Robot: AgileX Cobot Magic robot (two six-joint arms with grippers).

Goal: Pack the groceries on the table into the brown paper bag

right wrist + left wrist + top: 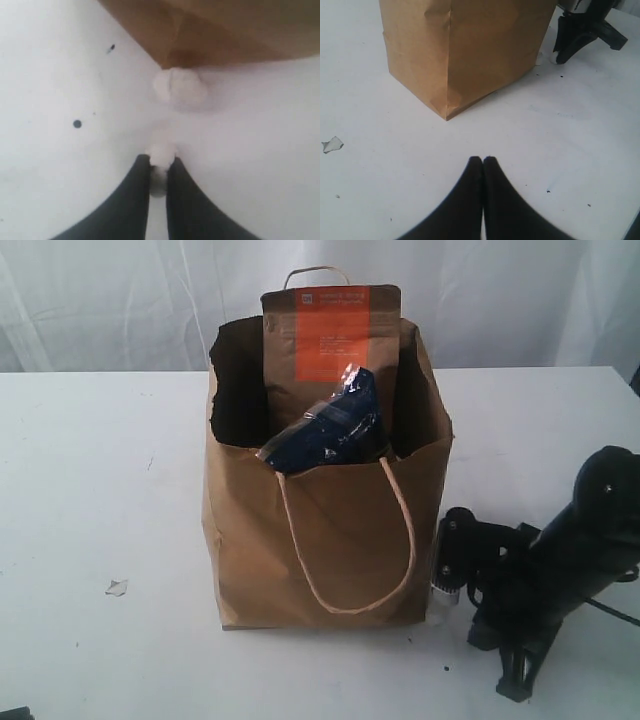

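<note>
Bag (250, 560): stands upright mid-tabletop (90, 490), creased, mouth open. One loop handle hangs down the near face, the other pokes up behind. Holds two groceries in view.

Pouch (330, 350): upright against the back wall, orange label facing the exterior camera, top well above the rim.

Noodle packet (335, 430): leans tilted in front of the pouch, lower end resting over the near rim. Rest of the inside dark; cannot tell what else lies there.

Right arm (560, 570): low on the tabletop, just beside the bag's right bottom corner.

Right claw (159, 165): fingers drawn nearly together, clamped on a small pale thing (161, 152) at the tips, down at tabletop level. Too blurred in the wrist view to name. Shows in the exterior view as a small clear-and-white item close against the bag's side; touching or not, cannot tell.

Pale rounded blur (180, 87): just past the tips, against the bag's corner. Cannot tell whether part of the held thing or separate.

Left claw (483, 161): fingers pressed together tip to tip, well above bare tabletop, facing a bottom corner of the bag and apart from it.

Scrap (117, 587): small, pale, flat on the tabletop left of the bag, well apart from it.

Specks: few, dark, scattered on the tabletop near the bag.
</note>
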